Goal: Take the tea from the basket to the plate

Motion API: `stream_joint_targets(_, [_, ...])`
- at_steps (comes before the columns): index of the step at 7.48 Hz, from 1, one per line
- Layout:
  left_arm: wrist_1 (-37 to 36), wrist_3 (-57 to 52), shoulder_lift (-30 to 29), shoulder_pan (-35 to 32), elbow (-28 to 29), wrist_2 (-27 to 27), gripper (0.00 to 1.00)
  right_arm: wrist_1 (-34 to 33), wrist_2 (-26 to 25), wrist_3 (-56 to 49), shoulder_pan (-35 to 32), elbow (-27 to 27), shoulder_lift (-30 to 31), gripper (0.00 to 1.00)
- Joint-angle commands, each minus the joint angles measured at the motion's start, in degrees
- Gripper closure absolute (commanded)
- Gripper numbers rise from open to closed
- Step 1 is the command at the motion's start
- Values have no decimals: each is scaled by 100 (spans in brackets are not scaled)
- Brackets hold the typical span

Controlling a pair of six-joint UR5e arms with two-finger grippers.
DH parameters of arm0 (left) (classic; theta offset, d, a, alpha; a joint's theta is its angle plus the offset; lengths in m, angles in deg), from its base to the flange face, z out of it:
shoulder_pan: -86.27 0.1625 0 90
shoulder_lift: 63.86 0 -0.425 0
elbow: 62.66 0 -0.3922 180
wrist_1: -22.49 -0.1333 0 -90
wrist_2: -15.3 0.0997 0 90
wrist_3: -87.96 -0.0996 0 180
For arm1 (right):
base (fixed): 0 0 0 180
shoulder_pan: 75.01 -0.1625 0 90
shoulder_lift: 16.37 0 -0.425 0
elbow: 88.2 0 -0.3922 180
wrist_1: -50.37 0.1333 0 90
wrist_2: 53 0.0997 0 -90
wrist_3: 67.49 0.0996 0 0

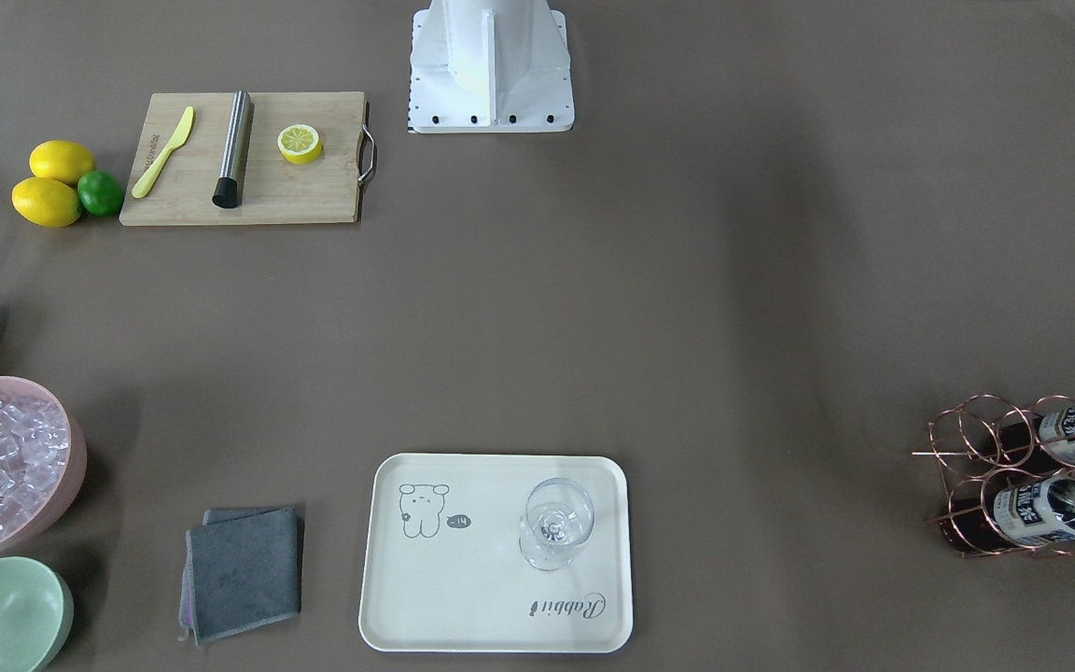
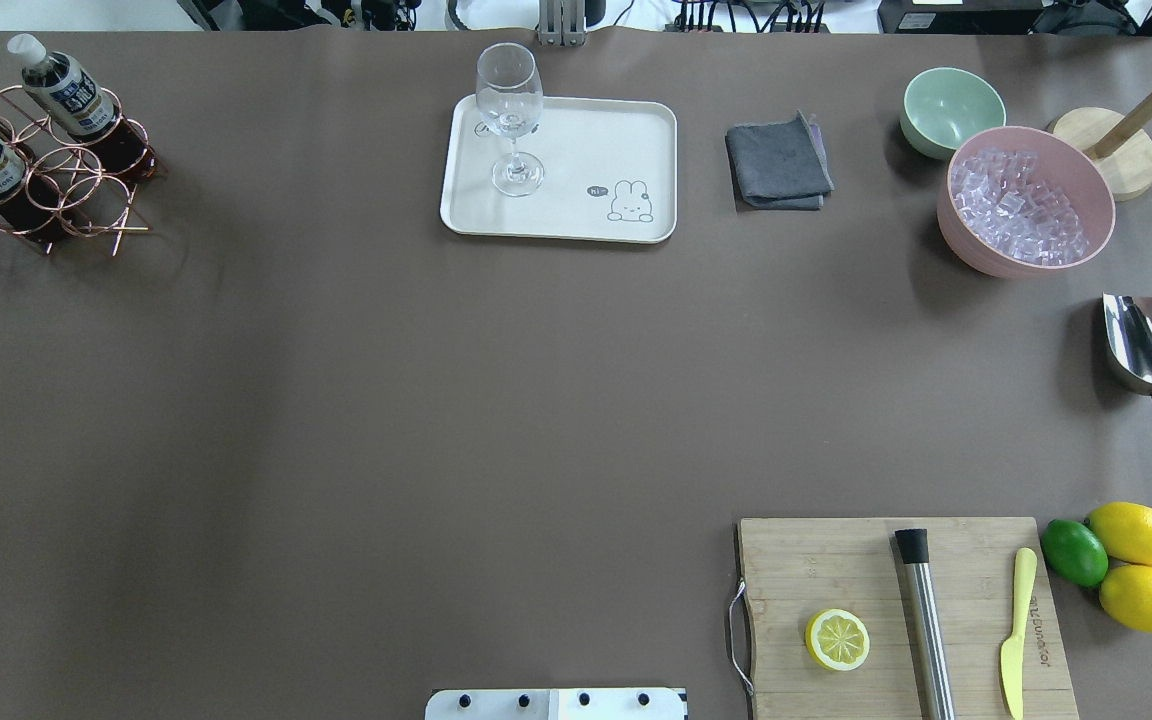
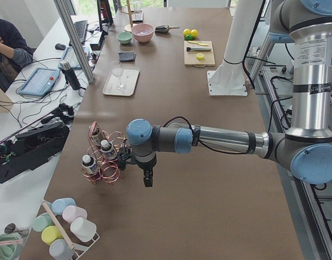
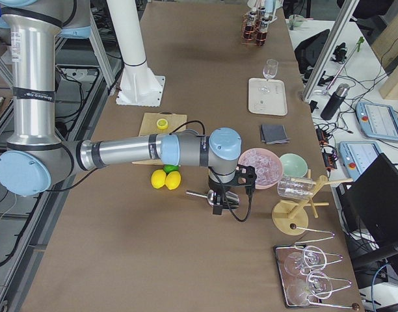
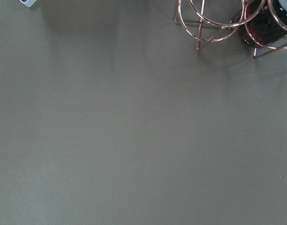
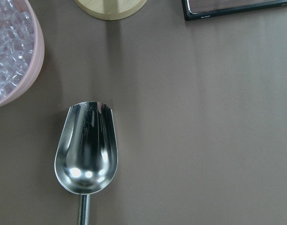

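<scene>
1. Well, at the far left of the surface point(image 2: 336, 400) stands the basket point(image 2: 48, 165). The tea point(image 2: 64, 92) is upright in one of its cells, and a second such bottle is in a neighbouring cell.
2. The left pincer point(image 3: 148, 181) hangs above the surface, just beside the basket. Only a side view shows it, so I cannot tell whether it is spread or pressed together.
3. The plate point(image 2: 576, 140) lies far centre, well apart from the basket, with a glass point(image 2: 511, 120) upright on its left part.
4. Right of the plate lie a grey cloth point(image 2: 778, 165), a green bowl point(image 2: 951, 105) and a pink bowl point(image 2: 976, 250) of ice.
5. The right pincer point(image 4: 218, 207) hangs over the scoop point(image 2: 1141, 345). I cannot tell its state either.
6. Near right is a board point(image 2: 816, 570) carrying a half lemon point(image 2: 837, 639).
</scene>
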Motion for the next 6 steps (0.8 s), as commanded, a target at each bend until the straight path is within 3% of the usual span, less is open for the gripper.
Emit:
stream_joint_targets(1, [1,3,-11,0,10,-8,2,0,2,-10,90,12,-27,0])
stream_joint_targets(6, [53,3,-46,9,45,-17,2,0,-25,43,275,81,-106,0])
